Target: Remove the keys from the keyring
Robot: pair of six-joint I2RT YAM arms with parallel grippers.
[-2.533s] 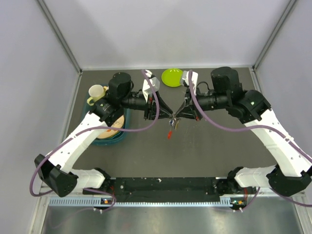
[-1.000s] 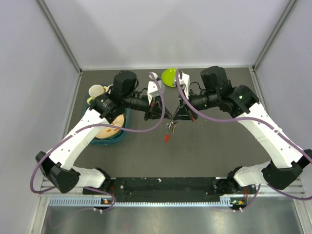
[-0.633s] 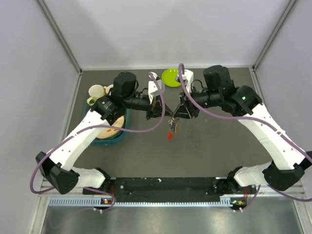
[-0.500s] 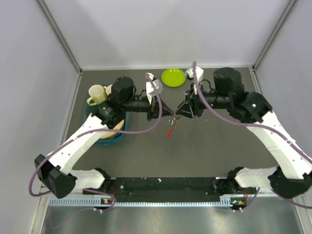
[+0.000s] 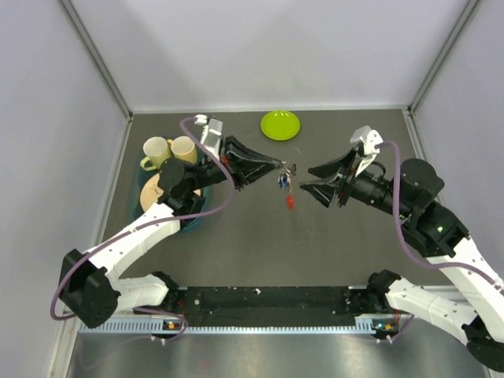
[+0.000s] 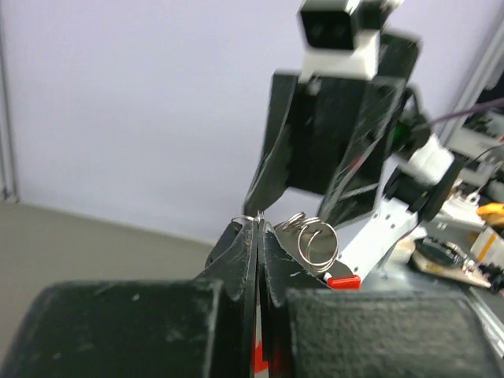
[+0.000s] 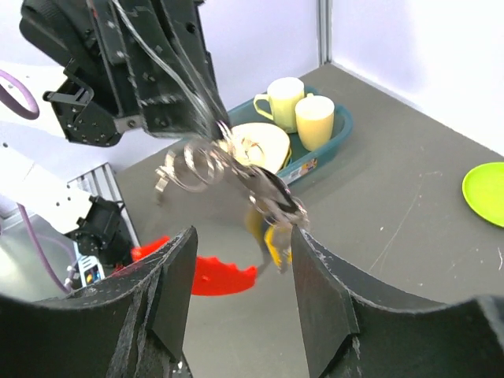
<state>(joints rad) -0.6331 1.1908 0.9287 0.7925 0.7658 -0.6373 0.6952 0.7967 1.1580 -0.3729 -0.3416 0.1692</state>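
Observation:
My left gripper is shut on the thin silver keyring and holds it in the air above the middle of the table. The keys dangle below it, with an elongated red tag lowest. In the left wrist view the jaws are pressed together on the wire of the keyring, and more wire loops sit to the right above the red tag. My right gripper stands open just right of the bunch, touching nothing. From its wrist view the keys hang beyond the open fingers.
A teal tray at the left holds two pale yellow cups and a plate. A lime-green dish lies at the back centre. Purple cables loop along both arms. Grey walls close the table in at the back and sides.
My right gripper has opened, let go of the bunch and drawn back to the right. My left gripper has closed on the keyring and moved slightly up.

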